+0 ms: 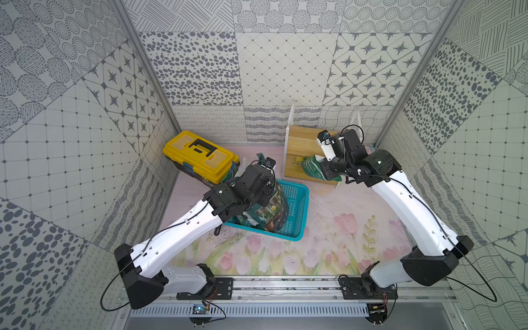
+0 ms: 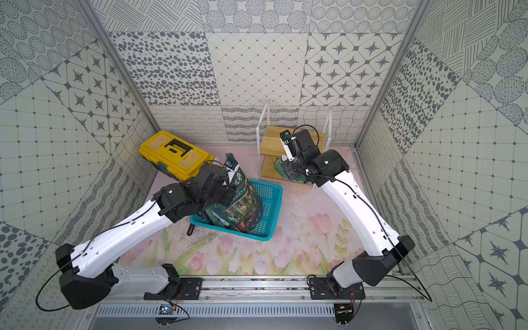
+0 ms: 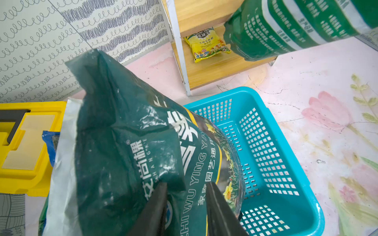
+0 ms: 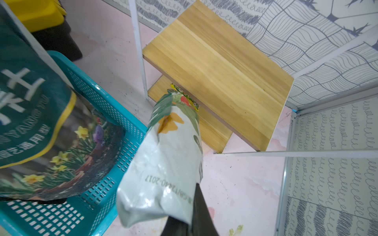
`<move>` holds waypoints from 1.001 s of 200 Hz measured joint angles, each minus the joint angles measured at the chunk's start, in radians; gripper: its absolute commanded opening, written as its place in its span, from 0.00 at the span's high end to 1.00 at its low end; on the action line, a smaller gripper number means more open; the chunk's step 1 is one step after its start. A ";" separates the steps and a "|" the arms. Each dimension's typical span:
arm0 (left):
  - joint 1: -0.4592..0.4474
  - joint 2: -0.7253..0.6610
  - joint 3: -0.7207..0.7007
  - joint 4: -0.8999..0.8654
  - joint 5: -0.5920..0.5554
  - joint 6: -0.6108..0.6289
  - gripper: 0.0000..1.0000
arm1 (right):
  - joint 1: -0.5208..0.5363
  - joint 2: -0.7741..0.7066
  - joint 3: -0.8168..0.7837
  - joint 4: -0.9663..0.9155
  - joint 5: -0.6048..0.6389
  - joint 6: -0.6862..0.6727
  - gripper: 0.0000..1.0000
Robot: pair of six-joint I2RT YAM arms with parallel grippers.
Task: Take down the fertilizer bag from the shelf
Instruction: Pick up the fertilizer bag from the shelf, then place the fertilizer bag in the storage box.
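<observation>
Right wrist view has the right gripper (image 4: 188, 218) pinched tight on the flat white end of the green-and-white plastic fertilizer bag (image 4: 163, 163). The bag hangs tilted with its far end at the front of the light wooden two-tier shelf (image 4: 221, 67); whether it rests on the lower board I cannot tell. It looks soft, saggy and slick, so a grip just behind the seam seems safest. The left gripper (image 3: 186, 204) is part open over the tall dark green soil bag (image 3: 122, 132) in the teal perforated basket (image 3: 235, 92)

Bright, even light; blurred wrist-view foregrounds.
</observation>
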 measured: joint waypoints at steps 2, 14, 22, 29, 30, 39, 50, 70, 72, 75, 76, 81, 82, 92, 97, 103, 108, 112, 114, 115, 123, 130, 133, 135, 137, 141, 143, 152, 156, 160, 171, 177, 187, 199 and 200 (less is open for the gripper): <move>0.000 -0.002 -0.002 0.002 0.000 0.000 0.63 | 0.006 0.000 0.005 -0.003 -0.001 0.002 1.00; 0.000 -0.009 -0.011 0.009 0.000 0.000 0.63 | 0.037 0.000 0.026 -0.018 -0.011 0.026 1.00; 0.000 -0.016 -0.019 0.014 0.001 0.001 0.63 | 0.053 0.000 0.032 -0.025 -0.021 0.042 1.00; 0.000 -0.021 -0.024 0.021 0.002 0.001 0.63 | 0.063 0.000 0.034 -0.031 -0.037 0.061 1.00; 0.000 -0.021 -0.024 0.021 0.002 0.001 0.63 | 0.064 0.000 0.034 -0.032 -0.040 0.065 1.00; 0.000 -0.026 -0.031 0.028 0.003 0.001 0.63 | 0.076 0.001 0.034 -0.044 -0.065 0.092 1.00; 0.000 -0.032 -0.038 0.034 0.004 0.000 0.63 | 0.084 0.001 0.033 -0.060 -0.097 0.124 1.00; 0.000 -0.038 -0.047 0.042 0.006 0.000 0.62 | 0.088 0.000 0.008 -0.066 -0.154 0.195 1.00; 0.000 -0.039 -0.048 0.042 0.006 0.000 0.62 | 0.088 0.000 0.003 -0.066 -0.160 0.202 1.00; 0.000 -0.040 -0.049 0.042 0.006 0.000 0.62 | 0.088 0.000 -0.005 -0.064 -0.169 0.213 1.00; 0.000 -0.040 -0.050 0.043 0.006 0.000 0.62 | 0.088 0.000 -0.009 -0.064 -0.173 0.218 1.00; 0.000 -0.041 -0.051 0.045 0.007 0.000 0.62 | 0.089 -0.002 -0.028 -0.056 -0.189 0.237 1.00; 0.000 -0.042 -0.051 0.046 0.007 0.000 0.62 | 0.089 -0.002 -0.031 -0.056 -0.191 0.240 1.00; 0.000 -0.044 -0.056 0.050 0.007 0.000 0.62 | 0.090 -0.006 -0.074 -0.041 -0.219 0.278 1.00; 0.000 -0.045 -0.059 0.053 0.007 0.000 0.62 | 0.090 -0.010 -0.097 -0.031 -0.233 0.292 1.00; 0.000 -0.047 -0.061 0.055 0.007 0.000 0.62 | 0.090 -0.013 -0.127 -0.019 -0.249 0.315 1.00; 0.000 -0.048 -0.063 0.058 0.007 0.000 0.62 | 0.091 -0.017 -0.150 -0.009 -0.258 0.334 1.00; 0.000 -0.049 -0.065 0.060 0.008 0.000 0.62 | 0.090 -0.020 -0.168 -0.002 -0.266 0.351 1.00; 0.000 -0.049 -0.066 0.060 0.008 0.000 0.62 | 0.090 -0.021 -0.177 0.001 -0.270 0.357 1.00; 0.000 -0.050 -0.066 0.061 0.008 0.000 0.62 | 0.090 -0.022 -0.179 0.002 -0.271 0.359 1.00; 0.000 -0.051 -0.069 0.064 0.008 -0.001 0.62 | 0.090 -0.027 -0.210 0.012 -0.282 0.385 1.00; 0.000 -0.053 -0.071 0.068 0.008 -0.001 0.62 | 0.090 -0.033 -0.235 0.019 -0.294 0.407 1.00; 0.000 -0.053 -0.072 0.069 0.009 -0.001 0.62 | 0.090 -0.036 -0.243 0.024 -0.296 0.415 1.00; 0.000 -0.053 -0.072 0.070 0.009 -0.001 0.62 | 0.090 -0.039 -0.250 0.028 -0.298 0.420 1.00; 0.000 -0.053 -0.073 0.070 0.009 -0.001 0.62 | 0.090 -0.040 -0.256 0.032 -0.301 0.426 1.00; 0.000 -0.054 -0.074 0.071 0.009 -0.001 0.62 | 0.090 -0.043 -0.264 0.038 -0.307 0.436 1.00; 0.000 -0.054 -0.075 0.072 0.010 -0.001 0.62 | 0.090 -0.044 -0.267 0.040 -0.312 0.441 1.00; 0.000 -0.055 -0.078 0.077 0.010 -0.001 0.62 | 0.089 -0.047 -0.279 0.049 -0.328 0.461 1.00; 0.000 -0.056 -0.079 0.077 0.011 -0.001 0.62 | 0.089 -0.049 -0.282 0.053 -0.336 0.468 1.00; 0.000 -0.056 -0.080 0.079 0.011 -0.001 0.62 | 0.089 -0.049 -0.285 0.056 -0.342 0.474 1.00; 0.000 -0.056 -0.081 0.079 0.014 -0.001 0.62 | 0.089 -0.049 -0.288 0.068 -0.356 0.486 1.00; 0.000 -0.057 -0.082 0.080 0.014 -0.001 0.62 | 0.089 -0.048 -0.291 0.074 -0.362 0.489 1.00; 0.000 -0.058 -0.082 0.081 0.016 -0.001 0.62 | 0.088 -0.044 -0.291 0.082 -0.371 0.489 1.00; 0.000 -0.060 -0.084 0.082 0.018 -0.001 0.62 | 0.077 -0.029 -0.290 0.097 -0.383 0.487 1.00; 0.000 -0.061 -0.084 0.082 0.018 -0.001 0.62 | 0.076 -0.027 -0.290 0.098 -0.386 0.486 1.00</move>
